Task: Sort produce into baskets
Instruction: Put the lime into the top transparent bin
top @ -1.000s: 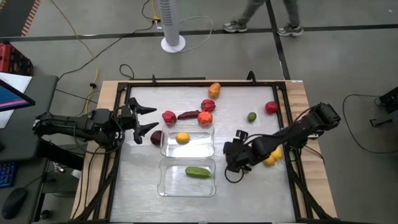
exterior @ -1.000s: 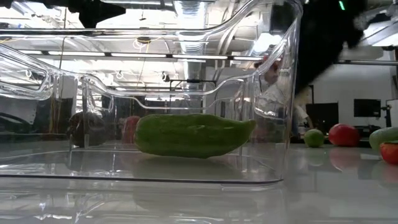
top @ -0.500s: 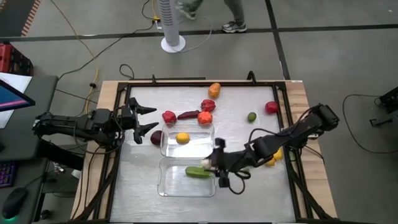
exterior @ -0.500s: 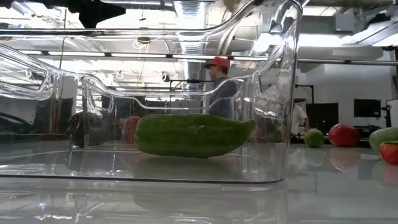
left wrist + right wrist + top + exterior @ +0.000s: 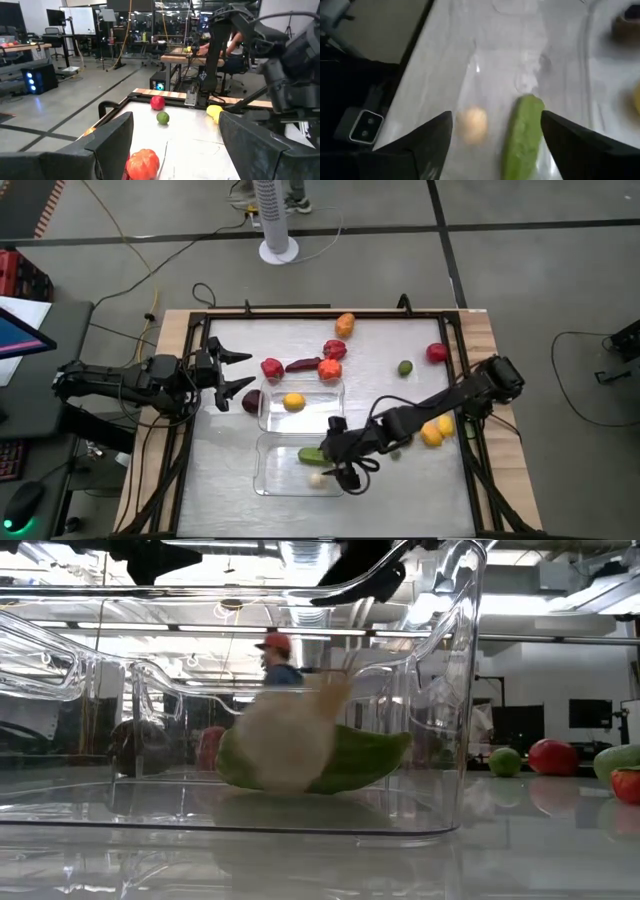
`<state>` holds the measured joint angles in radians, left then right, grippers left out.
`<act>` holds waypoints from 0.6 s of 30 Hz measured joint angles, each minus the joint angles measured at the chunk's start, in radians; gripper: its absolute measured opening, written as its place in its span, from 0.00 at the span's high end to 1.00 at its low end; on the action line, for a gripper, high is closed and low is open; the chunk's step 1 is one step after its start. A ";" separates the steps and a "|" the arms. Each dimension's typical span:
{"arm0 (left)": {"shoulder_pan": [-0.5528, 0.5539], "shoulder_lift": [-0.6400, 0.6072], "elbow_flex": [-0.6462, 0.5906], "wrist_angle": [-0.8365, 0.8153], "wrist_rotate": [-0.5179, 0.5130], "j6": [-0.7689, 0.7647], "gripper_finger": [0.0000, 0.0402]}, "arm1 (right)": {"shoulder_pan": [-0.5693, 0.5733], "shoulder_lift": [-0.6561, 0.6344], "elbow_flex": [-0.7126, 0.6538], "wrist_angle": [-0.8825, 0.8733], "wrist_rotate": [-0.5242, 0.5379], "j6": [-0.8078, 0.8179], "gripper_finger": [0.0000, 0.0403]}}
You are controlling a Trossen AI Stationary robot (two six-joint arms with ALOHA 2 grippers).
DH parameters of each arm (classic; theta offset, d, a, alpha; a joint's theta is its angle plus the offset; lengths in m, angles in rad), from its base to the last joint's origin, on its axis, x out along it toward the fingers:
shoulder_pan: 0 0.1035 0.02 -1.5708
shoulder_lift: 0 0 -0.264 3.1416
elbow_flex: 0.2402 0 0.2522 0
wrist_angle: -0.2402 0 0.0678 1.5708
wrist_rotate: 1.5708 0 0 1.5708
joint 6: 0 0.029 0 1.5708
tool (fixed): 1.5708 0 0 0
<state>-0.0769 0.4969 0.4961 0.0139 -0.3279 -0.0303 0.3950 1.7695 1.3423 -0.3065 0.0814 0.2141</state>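
My right gripper [image 5: 338, 460] [image 5: 496, 120] hovers open over the near basket [image 5: 270, 480], a clear tub. Below it a pale garlic bulb [image 5: 317, 478] [image 5: 472, 125] lies in that basket next to a green cucumber [image 5: 312, 455] [image 5: 522, 135]. In the low view the garlic bulb [image 5: 285, 745] shows blurred in front of the cucumber [image 5: 375, 755]. The far basket [image 5: 325, 420] holds a yellow fruit [image 5: 293, 402]. My left gripper [image 5: 243, 372] [image 5: 175, 130] waits open at the table's left, holding nothing.
Loose produce lies on the far half of the table: an orange piece [image 5: 345, 325], red pieces [image 5: 334, 349] [image 5: 272, 367] [image 5: 329, 369], a dark purple one [image 5: 251, 401], a green lime [image 5: 404, 367], a red apple [image 5: 436, 353], and yellow pieces [image 5: 432, 435] under my right arm.
My right gripper has travelled toward the table's left edge, from beside the near basket to above it, and has let go of the garlic bulb. The bulb has dropped into the basket and sits beside the cucumber.
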 joint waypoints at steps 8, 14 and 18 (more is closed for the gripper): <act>0.000 0.000 0.000 -0.004 0.000 0.000 0.30 | 0.010 -0.108 0.061 -0.456 0.129 0.202 0.12; 0.000 0.000 0.000 -0.007 0.000 0.000 0.30 | 0.087 -0.117 0.011 -0.801 0.228 0.464 0.17; 0.000 0.000 0.000 -0.006 0.000 -0.006 0.30 | 0.127 -0.116 -0.095 -0.820 0.144 0.577 0.18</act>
<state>-0.0770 0.4972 0.4961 0.0080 -0.3279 -0.0366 0.5218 1.6534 1.2472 -1.1263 0.2254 0.7908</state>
